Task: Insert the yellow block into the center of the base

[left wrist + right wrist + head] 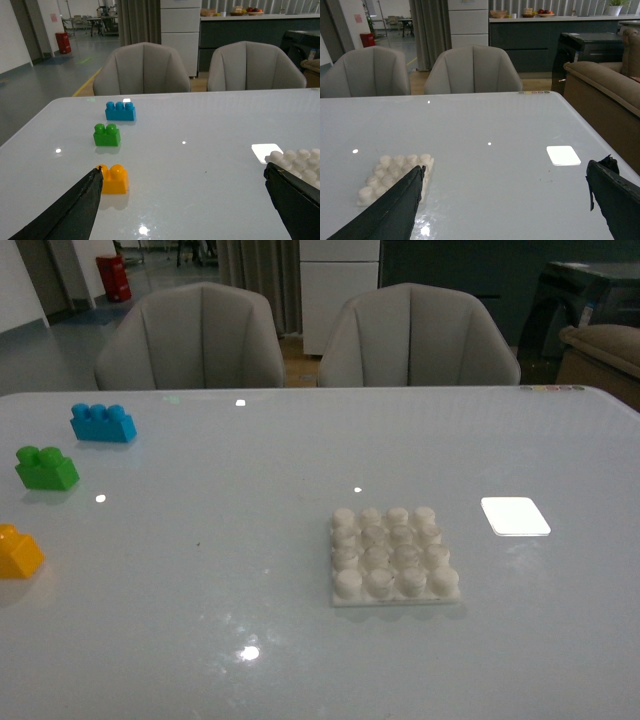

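Not started. Yellow block point(18, 552) untouched at left, well apart from base point(393, 557). Left claw point(183, 172), right claw point(506, 169) wide, empty.

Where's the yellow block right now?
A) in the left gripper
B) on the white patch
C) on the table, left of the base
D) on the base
C: the yellow block rests on the table by its left edge, well apart from the base.

left end effector point(181, 175), right end effector point(506, 170), matte black tapered fingers point(65, 210)
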Controlling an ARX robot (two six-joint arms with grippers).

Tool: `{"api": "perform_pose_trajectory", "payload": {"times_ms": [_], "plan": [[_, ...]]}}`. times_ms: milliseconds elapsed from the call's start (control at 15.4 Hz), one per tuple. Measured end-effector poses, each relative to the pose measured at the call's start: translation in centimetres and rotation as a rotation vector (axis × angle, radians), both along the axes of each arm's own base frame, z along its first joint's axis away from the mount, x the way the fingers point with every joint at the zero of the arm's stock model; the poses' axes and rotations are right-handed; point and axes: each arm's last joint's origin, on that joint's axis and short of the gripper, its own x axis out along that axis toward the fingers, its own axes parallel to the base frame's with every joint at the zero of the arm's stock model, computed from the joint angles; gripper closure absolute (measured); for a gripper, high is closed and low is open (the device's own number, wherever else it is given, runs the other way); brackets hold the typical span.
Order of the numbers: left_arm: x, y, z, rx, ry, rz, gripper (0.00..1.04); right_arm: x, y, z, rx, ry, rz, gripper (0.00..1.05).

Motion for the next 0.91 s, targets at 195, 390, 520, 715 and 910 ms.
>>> {"api": "perform_pose_trajectory", "payload": {"times_ms": [195, 390, 520, 715, 910], "plan": [[0.0, 0.0, 0.0, 0.0, 0.0, 0.0, 0.07, 0.0, 0.0, 0.0, 0.0, 0.0, 0.0, 0.06], [0.0, 0.0, 0.0, 0.0, 0.0, 0.0, 0.07, 0.0, 0.0, 0.0, 0.0, 0.0, 0.0, 0.06], [0.0, 0.0, 0.0, 0.0, 0.0, 0.0, 0.07, 0.0, 0.0, 0.0, 0.0, 0.0, 0.0, 0.06], [0.0, 0.0, 0.0, 0.0, 0.0, 0.0, 0.07, 0.0, 0.0, -0.1, 0.005, 0.008, -0.001, 0.06], [0.0, 0.0, 0.0, 0.0, 0.0, 0.0, 0.07, 1.8, -1.3, 2.3, 0.071, -0.017, -0.036, 0.06]]}}
